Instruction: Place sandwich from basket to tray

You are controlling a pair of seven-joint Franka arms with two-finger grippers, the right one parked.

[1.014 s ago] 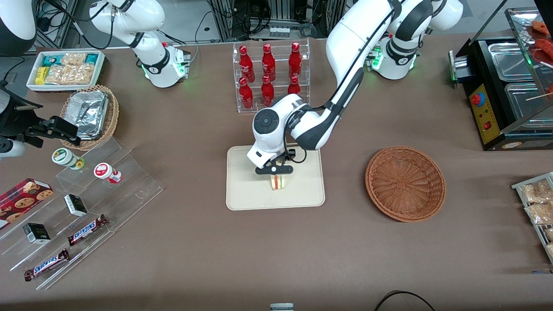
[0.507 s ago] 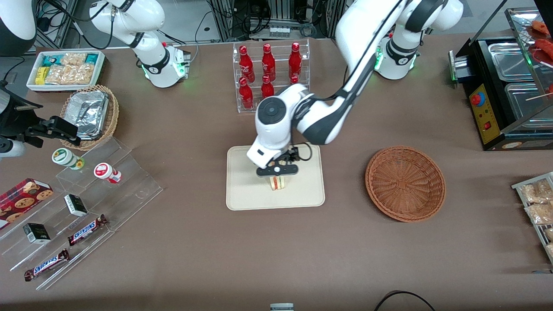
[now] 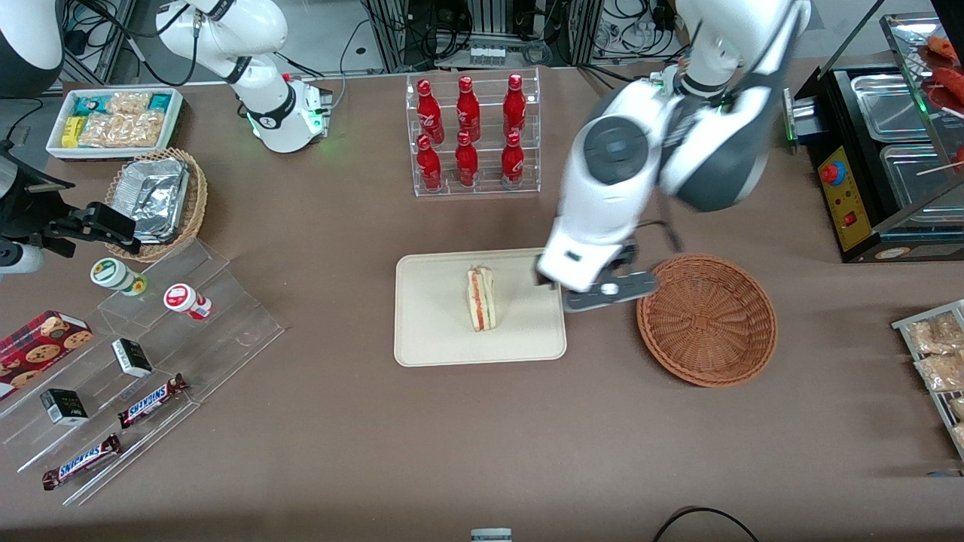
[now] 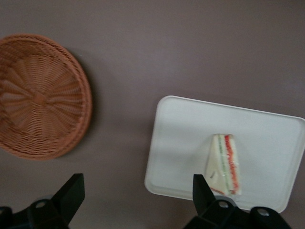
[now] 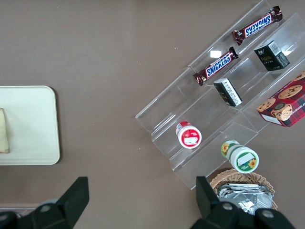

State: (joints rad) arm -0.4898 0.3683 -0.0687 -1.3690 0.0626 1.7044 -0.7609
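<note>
The sandwich (image 3: 482, 299) stands on the cream tray (image 3: 429, 331) near its middle, with its red and green filling stripe showing. Nothing touches it. My left gripper (image 3: 607, 290) hangs above the table between the tray's edge and the reddish-brown basket (image 3: 706, 320), which holds nothing. In the left wrist view the gripper (image 4: 137, 183) is open, its two dark fingers (image 4: 72, 190) wide apart with bare table and the tray's edge between them. That view also shows the basket (image 4: 40, 95), the tray (image 4: 181, 143) and the sandwich (image 4: 224, 164). The right wrist view catches the tray (image 5: 28, 124) and a sliver of the sandwich (image 5: 4, 131).
A clear rack of red bottles (image 3: 471, 132) stands farther from the front camera than the tray. Toward the parked arm's end are stepped acrylic shelves with snacks (image 3: 151, 339), a tan wicker basket of foil containers (image 3: 158, 199) and a white snack bin (image 3: 113, 120). A black food warmer (image 3: 889, 150) stands at the working arm's end.
The gripper let go of the sandwich, opened, rose and swung from over the tray toward the basket. The sandwich stays on the tray, still standing on its edge.
</note>
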